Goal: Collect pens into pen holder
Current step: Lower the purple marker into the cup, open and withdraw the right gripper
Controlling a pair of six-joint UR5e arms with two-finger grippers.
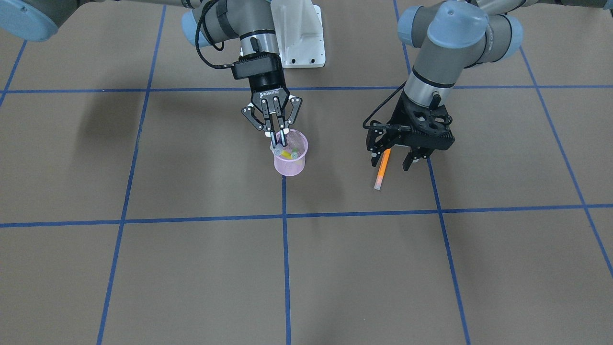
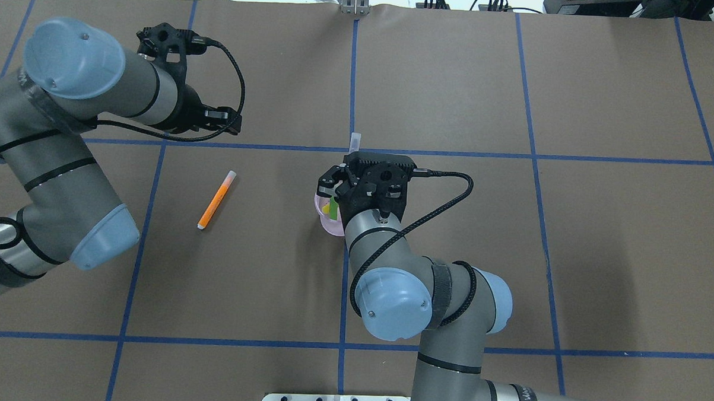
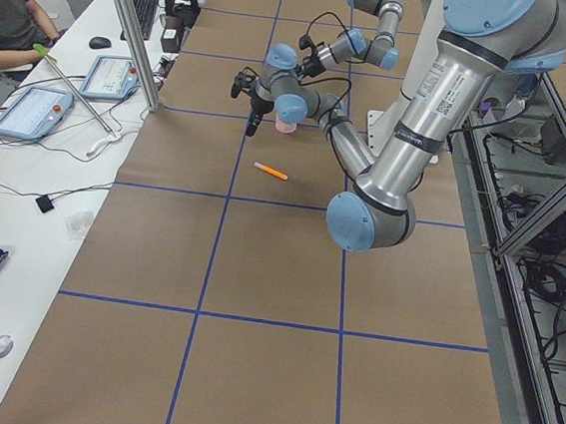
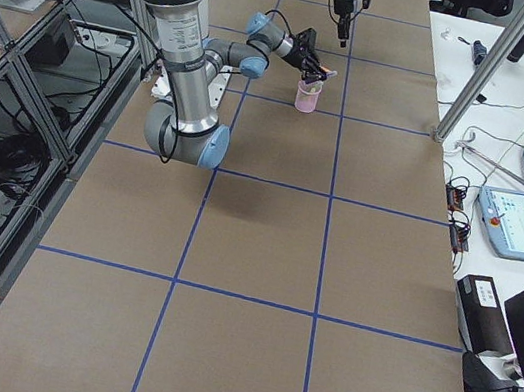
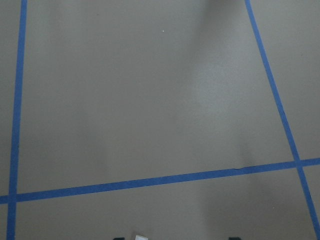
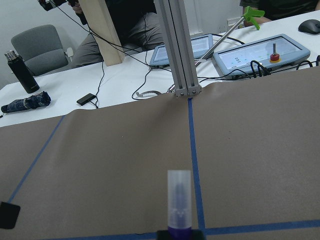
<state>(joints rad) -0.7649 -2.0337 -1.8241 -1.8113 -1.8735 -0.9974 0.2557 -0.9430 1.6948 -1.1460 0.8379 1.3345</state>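
Note:
The pink mesh pen holder (image 1: 290, 160) stands near the table's middle and shows partly under the right wrist (image 2: 324, 214). Yellow and green pens (image 1: 290, 153) lie inside it. My right gripper (image 1: 278, 139) hangs over the holder's rim, shut on a purple pen (image 6: 179, 205) whose pale cap (image 2: 353, 142) pokes out past the fingers. An orange pen (image 1: 381, 170) lies flat on the paper, alone (image 2: 216, 200). My left gripper (image 1: 391, 162) hovers open above the table near that orange pen, with nothing between its fingers.
Blue tape lines (image 1: 286, 215) divide the brown paper into squares. The white robot base plate (image 1: 299, 33) sits at the robot's edge. Beyond the far edge are an aluminium post (image 6: 175, 45), tablets (image 6: 260, 52) and seated people (image 3: 7, 5).

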